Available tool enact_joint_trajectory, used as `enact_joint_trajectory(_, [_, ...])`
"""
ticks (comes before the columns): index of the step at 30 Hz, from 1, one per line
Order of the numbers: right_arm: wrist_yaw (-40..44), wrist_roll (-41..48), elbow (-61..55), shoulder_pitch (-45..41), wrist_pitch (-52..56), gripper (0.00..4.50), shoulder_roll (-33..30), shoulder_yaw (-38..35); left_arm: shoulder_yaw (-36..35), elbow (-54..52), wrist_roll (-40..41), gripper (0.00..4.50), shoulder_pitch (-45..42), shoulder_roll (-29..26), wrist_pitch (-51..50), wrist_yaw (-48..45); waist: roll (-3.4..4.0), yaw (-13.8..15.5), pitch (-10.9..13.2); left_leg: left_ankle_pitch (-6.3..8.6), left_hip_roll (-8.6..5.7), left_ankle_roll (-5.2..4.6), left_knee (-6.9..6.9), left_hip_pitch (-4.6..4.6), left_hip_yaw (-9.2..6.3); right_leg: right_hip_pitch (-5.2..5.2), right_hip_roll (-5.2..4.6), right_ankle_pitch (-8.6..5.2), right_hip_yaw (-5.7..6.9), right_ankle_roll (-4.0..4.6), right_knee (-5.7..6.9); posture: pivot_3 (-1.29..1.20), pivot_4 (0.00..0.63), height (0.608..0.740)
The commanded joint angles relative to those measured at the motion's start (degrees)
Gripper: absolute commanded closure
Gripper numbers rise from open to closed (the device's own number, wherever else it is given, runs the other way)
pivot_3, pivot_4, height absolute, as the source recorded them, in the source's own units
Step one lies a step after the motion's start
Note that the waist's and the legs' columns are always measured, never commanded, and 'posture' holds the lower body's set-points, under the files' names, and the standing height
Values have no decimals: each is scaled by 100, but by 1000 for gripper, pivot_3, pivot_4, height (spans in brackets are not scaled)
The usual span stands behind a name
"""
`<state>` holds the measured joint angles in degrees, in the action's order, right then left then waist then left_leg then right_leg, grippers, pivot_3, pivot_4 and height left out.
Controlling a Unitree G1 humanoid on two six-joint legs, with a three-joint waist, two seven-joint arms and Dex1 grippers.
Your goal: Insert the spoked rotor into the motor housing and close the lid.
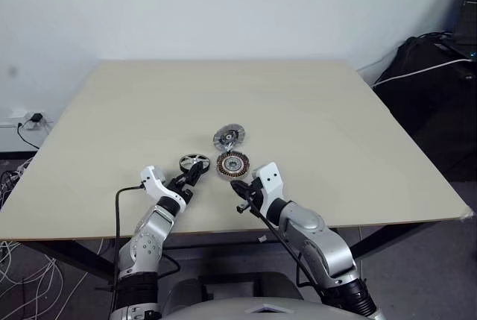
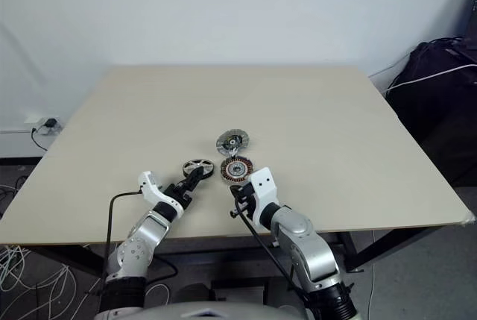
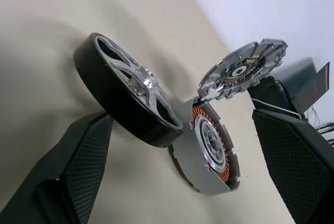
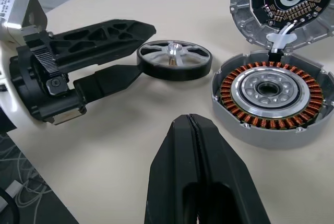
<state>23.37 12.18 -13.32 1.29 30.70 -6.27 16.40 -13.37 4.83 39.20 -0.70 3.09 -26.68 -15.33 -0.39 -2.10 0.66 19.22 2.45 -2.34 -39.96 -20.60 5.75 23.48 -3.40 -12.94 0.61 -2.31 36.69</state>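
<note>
Reaching over the near edge of the desk [image 1: 112,111], the left gripper [image 4: 122,51] stands with its two black fingers spread wide, one on either side of the spoked rotor [image 4: 175,57]. No finger is seen pressing the rim; the rotor lies flat on the desk, silver spokes and hub facing up, dark band around its edge.

The right gripper [image 4: 195,130] has its fingers pressed fully together and holds nothing. It hovers just short of the motor housing [image 4: 271,96], apart from it.

Taking the motor housing as landmark: it lies flat on the desk with the ring of copper-brown windings and the silvery centre exposed. The spoked rotor sits just beside it on the robot's left. The lid [image 4: 284,2] stands tilted open at the housing's far edge, joined to it by a short pale link, its dark inner face turned toward the robot.
</note>
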Motion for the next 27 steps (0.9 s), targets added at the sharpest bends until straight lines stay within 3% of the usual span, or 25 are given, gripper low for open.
enact_joint_trajectory(1, [-33, 74, -207, -42, -11, 4472, 41, -30, -112, 52, -16, 0, -177, 77, 63, 222, -1, 0, 0, 0, 0, 0, 0, 0, 0, 0, 0, 0, 0, 0, 0, 0, 0, 740])
enact_joint_trajectory(13, [-87, 95, -204, -27, -39, 4472, 49, -43, -390, 402, 321, 0, -441, 270, -235, 719, -11, -4, -8, -3, 0, 3, 0, 7, -4, -6, 0, 0, 2, 0, 5, 0, 0, 740])
enact_joint_trajectory(16, [-95, 92, -212, -20, -39, 4500, 44, -41, -361, 392, 391, 621, -442, 277, -356, 667, -12, -4, -8, -3, 0, 3, 0, 8, -4, -7, 0, 0, 1, 0, 5, 0, 0, 740])
enact_joint_trajectory(24, [-104, 96, -210, -29, -47, 4500, 49, -40, -349, 363, 325, 3303, -404, 258, -470, 649, -14, 0, -7, -12, -1, 19, 0, -3, -5, -1, 0, 0, 2, 0, -5, 0, 0, 740])
enact_joint_trajectory(27, [-106, 95, -207, -32, -53, 4500, 51, -39, -350, 354, 336, 4104, -384, 233, -483, 620, -17, 2, -9, -10, -1, 16, 0, -2, -5, -3, 0, 0, 3, 0, -5, 0, 0, 740])
